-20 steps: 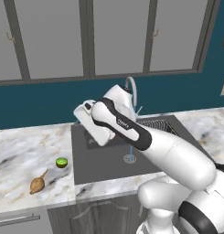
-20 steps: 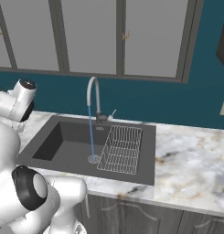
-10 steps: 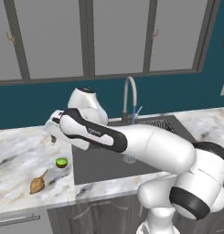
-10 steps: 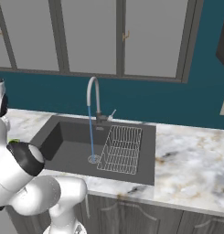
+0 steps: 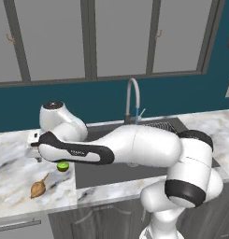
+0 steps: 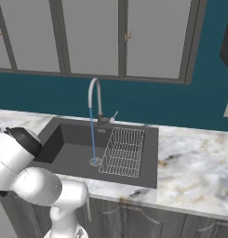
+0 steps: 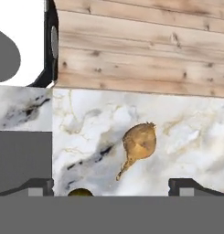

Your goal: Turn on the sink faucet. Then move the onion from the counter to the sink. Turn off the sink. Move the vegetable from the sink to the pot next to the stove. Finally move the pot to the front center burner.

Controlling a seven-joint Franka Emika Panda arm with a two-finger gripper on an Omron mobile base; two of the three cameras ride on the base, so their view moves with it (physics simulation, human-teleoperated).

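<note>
Marble desk point(image 5: 13, 182) across the lower left of the left base view, dark sink point(image 5: 111, 172) set in at centre. Faucet point(image 6: 94, 100) at upper centre of the right base view, thin blue stream running down to the drain beside a wire rack point(image 6: 124, 151). Onion point(image 5: 38, 187) lying on the desk at lower left, stalk pointing up-right, lime point(image 5: 63, 165) near it toward the sink. Fingers point(image 7: 111, 188) spread wide apart at the bottom of the hand view, gripping nothing, onion point(image 7: 139, 144) just above them at centre.
</note>
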